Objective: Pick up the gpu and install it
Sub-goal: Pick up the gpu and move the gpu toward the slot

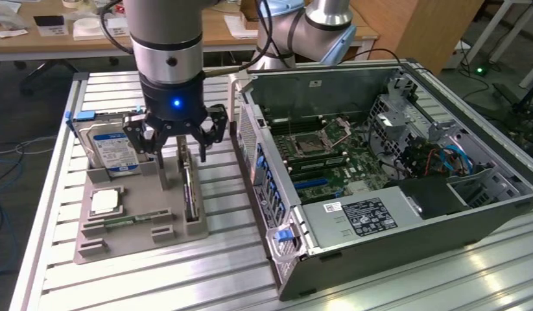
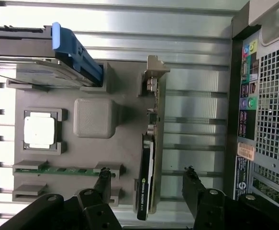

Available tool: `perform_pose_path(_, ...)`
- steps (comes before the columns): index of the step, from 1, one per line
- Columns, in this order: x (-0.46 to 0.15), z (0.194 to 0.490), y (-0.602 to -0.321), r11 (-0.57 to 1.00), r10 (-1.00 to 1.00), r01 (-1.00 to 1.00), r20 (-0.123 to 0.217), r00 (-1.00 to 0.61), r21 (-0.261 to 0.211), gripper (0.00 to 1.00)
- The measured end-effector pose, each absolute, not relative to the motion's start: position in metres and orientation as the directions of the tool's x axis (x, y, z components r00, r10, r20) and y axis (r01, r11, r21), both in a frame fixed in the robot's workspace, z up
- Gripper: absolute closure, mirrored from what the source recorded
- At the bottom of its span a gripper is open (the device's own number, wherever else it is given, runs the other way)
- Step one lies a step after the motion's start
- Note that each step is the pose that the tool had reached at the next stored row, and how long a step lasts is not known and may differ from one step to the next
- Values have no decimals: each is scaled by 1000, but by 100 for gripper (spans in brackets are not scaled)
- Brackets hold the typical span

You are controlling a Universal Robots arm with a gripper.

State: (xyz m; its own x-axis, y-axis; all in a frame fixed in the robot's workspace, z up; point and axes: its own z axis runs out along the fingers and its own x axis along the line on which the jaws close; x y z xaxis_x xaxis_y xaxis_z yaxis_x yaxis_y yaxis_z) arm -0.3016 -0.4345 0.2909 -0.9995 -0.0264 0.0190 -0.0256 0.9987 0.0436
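You're at the pick-up step. The gpu (image 1: 190, 194) stands on edge in its slot in the tray (image 1: 137, 245), left of centre in the exterior view, and it isn't gripped yet. Your gripper (image 1: 176, 152) hovers just above it, spread wide and holding nothing. In the wrist view its fingers (image 2: 103, 178) straddle the card with a gap on each side. A clean grasp, I judge, calls for a square descent that keeps the thin card centred.

Your gpu (image 2: 149, 163) shows a glossy black face and a silvery metal bracket. The tray (image 2: 82, 153) looks like matt grey plastic, and the table (image 2: 192, 72) is ribbed, shiny metal.
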Motion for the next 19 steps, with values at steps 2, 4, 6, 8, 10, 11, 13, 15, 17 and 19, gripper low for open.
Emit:
perform_pose_path(2,-301,288,-435,999,-26,-26,17,-999,44,29)
perform_pose_path(4,-301,285,-435,999,-27,-26,15,-1000,44,29)
perform_pose_path(6,-301,282,-434,999,-27,-27,12,-1000,43,29)
perform_pose_path(8,-301,279,-435,999,-27,-27,8,-1000,43,29)
perform_pose_path(10,-301,276,-435,999,-27,-27,8,-1000,43,29)
perform_pose_path(11,-301,274,-435,999,-27,-26,8,-1000,43,29)
perform_pose_path(13,-301,270,-435,999,-24,-24,8,-1000,43,29)
perform_pose_path(15,-301,266,-435,999,-23,-23,8,-1000,43,29)
perform_pose_path(17,-301,263,-435,999,-23,-23,8,-1000,43,29)
perform_pose_path(19,-302,259,-434,999,-22,-22,6,-1000,43,29)
